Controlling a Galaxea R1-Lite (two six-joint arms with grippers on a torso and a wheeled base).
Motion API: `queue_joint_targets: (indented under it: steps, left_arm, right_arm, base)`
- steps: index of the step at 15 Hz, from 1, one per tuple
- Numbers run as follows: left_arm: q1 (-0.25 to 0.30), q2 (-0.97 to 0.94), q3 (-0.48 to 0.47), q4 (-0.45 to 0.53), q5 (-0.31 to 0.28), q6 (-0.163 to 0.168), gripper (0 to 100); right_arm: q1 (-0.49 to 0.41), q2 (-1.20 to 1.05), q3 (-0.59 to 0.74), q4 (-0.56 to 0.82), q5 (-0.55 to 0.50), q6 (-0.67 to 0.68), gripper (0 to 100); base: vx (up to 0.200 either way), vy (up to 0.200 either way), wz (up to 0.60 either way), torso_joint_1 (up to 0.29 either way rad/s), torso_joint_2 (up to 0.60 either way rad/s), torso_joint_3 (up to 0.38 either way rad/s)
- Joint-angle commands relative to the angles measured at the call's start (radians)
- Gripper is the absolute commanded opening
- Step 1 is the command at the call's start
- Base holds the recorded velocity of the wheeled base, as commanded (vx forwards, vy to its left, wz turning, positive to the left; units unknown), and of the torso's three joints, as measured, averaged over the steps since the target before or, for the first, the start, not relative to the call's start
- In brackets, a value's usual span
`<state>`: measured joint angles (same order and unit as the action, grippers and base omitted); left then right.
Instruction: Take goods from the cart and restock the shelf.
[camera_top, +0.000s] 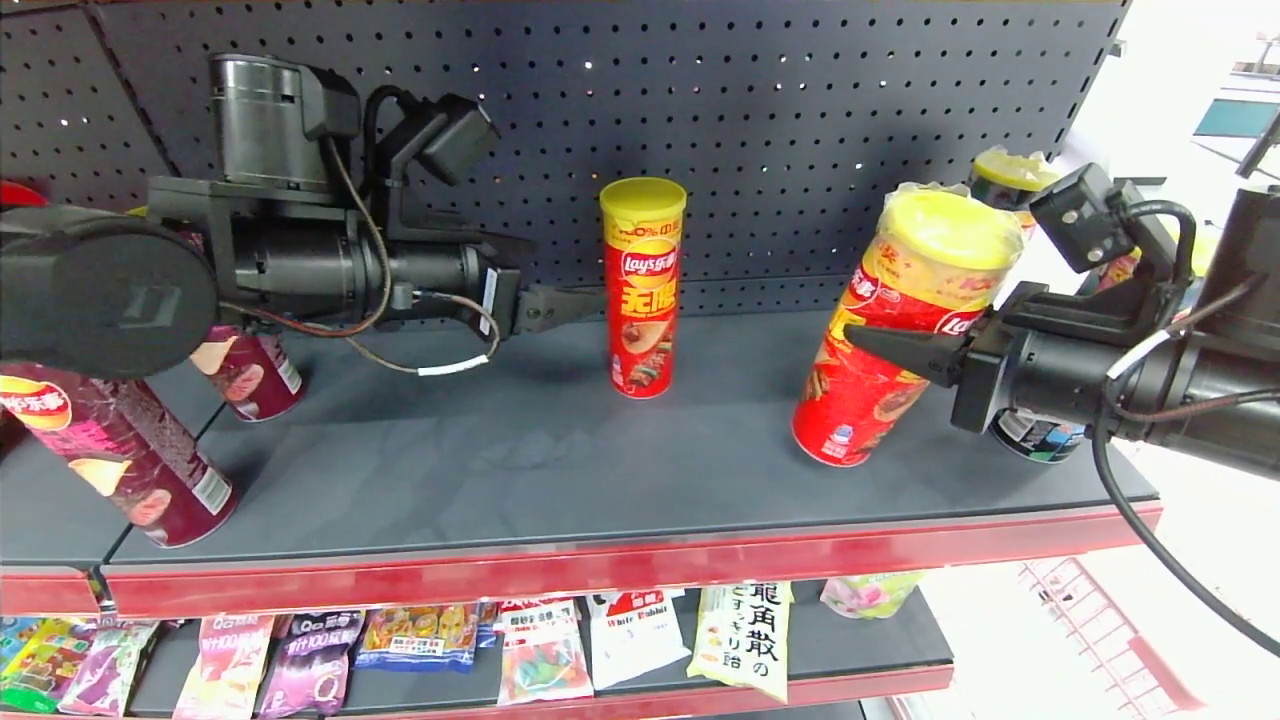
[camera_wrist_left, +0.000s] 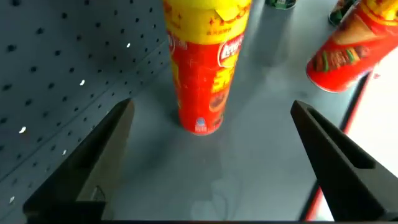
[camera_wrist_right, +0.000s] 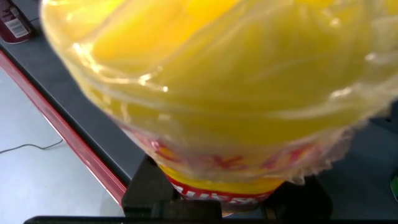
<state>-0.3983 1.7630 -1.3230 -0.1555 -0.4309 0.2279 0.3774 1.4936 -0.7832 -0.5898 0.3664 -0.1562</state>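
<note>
Tilted red-labelled can clamped in the right fingers — left fingers spread empty, facing the upright can.

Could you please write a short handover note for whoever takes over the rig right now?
Left gripper: open, level with the upright red can, which stands just ahead of its fingertips, ungripped.
Right gripper: shut on the tilted red can, whose lower edge is at or just above the shelf, right of centre.
Done: one red can stands mid-shelf by the back panel; maroon cans are at the shelf's left end.
Left: probably stand the tilted can upright, release it, then fetch more goods.
</note>
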Motion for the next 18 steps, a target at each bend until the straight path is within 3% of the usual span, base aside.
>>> queue_joint_targets:
  steps: [1, 3, 13, 18]
  left_arm:
    - [-0.008, 0.064, -0.036, -0.022, 0.001, -0.001, 100]
    - [-0.02, 0.092, -0.044, -0.067, 0.007, -0.001, 100]
    - [-0.036, 0.247, -0.249, -0.07, 0.043, -0.001, 100]
    - [-0.071, 0.279, -0.272, -0.068, 0.043, -0.002, 100]
  right_arm:
    - [0.0, 0.0, 0.001, 0.001, 0.0, 0.0, 0]
    - [0.0, 0.0, 0.004, -0.001, -0.001, 0.0, 0]
    - [0.0, -0.006, 0.013, -0.001, -0.009, 0.0, 0]
    - [0.0, -0.003, 0.013, -0.001, -0.009, 0.0, 0]
  base:
    - [0.0, 0.0, 0.0, 0.0, 0.0, 0.0]
    - [0.0, 0.0, 0.0, 0.0, 0.0, 0.0]
    - [0.0, 0.0, 0.0, 0.0, 0.0, 0.0]
    - [0.0, 0.0, 0.0, 0.0, 0.0, 0.0]
